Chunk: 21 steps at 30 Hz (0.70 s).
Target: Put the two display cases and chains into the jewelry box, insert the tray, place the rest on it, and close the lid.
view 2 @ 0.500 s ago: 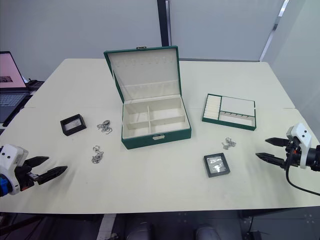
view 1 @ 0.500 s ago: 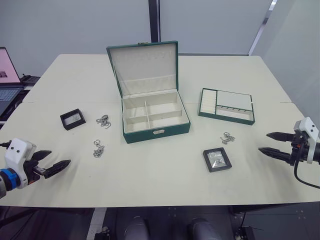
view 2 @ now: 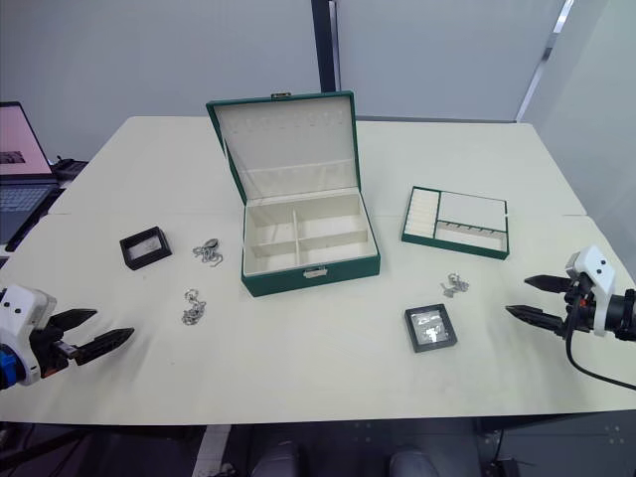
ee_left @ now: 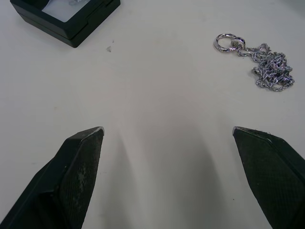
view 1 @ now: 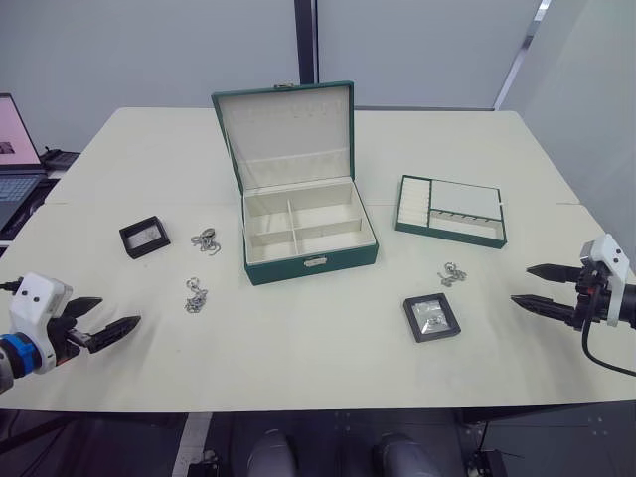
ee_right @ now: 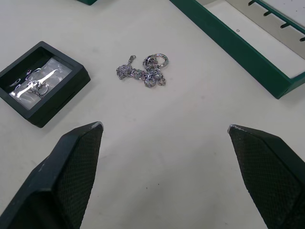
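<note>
The dark green jewelry box (view 1: pixel 310 260) stands mid-table with its lid (view 1: pixel 286 124) raised and its cream compartments empty. To its right lies the shallow green tray (view 1: pixel 450 211). One black display case (view 1: pixel 144 237) lies to the left, the other (view 1: pixel 431 317) at the front right. Silver chain clusters (view 1: pixel 452 273) lie at the left (view 1: pixel 206 240), the front left (view 1: pixel 195 296) and near the right case; I cannot tell the chains from the rest. My left gripper (view 1: pixel 119 312) hovers open at the front left, holding nothing. My right gripper (view 1: pixel 524 284) is open right of the front case (ee_right: pixel 40 81) and a chain (ee_right: pixel 145 71).
A laptop (view 1: pixel 15 149) sits off the table's left edge. The cream table (view 1: pixel 318 368) has bare surface along its front. In the left wrist view a case (ee_left: pixel 66 16) and a chain (ee_left: pixel 262 64) lie ahead of the fingers. The tray's wall (ee_right: pixel 238 52) crosses the right wrist view.
My right gripper has dipped very slightly. Nothing else has moved.
</note>
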Available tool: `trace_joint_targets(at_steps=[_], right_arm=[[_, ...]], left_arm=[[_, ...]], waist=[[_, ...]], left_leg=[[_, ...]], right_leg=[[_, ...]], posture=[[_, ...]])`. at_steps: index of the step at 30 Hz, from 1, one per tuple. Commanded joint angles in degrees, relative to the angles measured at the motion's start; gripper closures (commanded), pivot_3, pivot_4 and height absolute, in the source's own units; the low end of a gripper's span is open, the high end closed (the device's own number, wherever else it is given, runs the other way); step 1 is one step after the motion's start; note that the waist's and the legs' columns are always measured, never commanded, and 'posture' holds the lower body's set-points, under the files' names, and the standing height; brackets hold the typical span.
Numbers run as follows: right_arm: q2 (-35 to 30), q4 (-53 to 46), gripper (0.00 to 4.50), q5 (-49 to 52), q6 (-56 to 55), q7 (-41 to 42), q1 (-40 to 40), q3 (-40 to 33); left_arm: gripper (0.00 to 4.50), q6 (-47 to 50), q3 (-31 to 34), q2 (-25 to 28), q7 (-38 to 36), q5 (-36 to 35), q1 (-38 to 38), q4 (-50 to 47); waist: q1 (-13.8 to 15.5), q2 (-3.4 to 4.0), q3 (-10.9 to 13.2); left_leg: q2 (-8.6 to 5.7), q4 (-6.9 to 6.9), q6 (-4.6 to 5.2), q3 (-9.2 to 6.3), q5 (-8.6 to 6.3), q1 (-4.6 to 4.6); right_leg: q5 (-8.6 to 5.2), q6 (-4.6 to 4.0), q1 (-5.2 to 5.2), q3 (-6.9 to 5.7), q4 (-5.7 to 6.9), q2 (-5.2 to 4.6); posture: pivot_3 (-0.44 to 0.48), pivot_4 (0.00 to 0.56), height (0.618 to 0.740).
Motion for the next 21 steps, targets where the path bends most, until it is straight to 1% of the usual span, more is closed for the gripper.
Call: trace_joint_targets(at_steps=[1,21], right_arm=[[-0.3,-1.0,0.04,0.4,-0.6,0.2,-1.0,-1.0],[-0.2,-0.6,0.04,0.3,-1.0,0.6,-1.1,-0.6]], left_arm=[[0.00,-0.3,2.5,0.4,0.4,-0.7,0.3,-1.6],[0.00,0.4,3.0,0.5,1.1,-0.8,1.2,-2.7]], waist=[[0.0,0.00,0.0],[0.0,0.00,0.0]], left_leg=[[0.00,0.00,0.00,0.00,0.00,0.00],[0.00,0.01,0.00,0.00,0.00,0.00]], right_leg=[[0.00,0.00,0.00,0.00,0.00,0.00],[0.00,0.00,0.00,0.00,0.01,0.00]], posture=[[0.000,0.150,0.740],[0.000,0.150,0.740]])
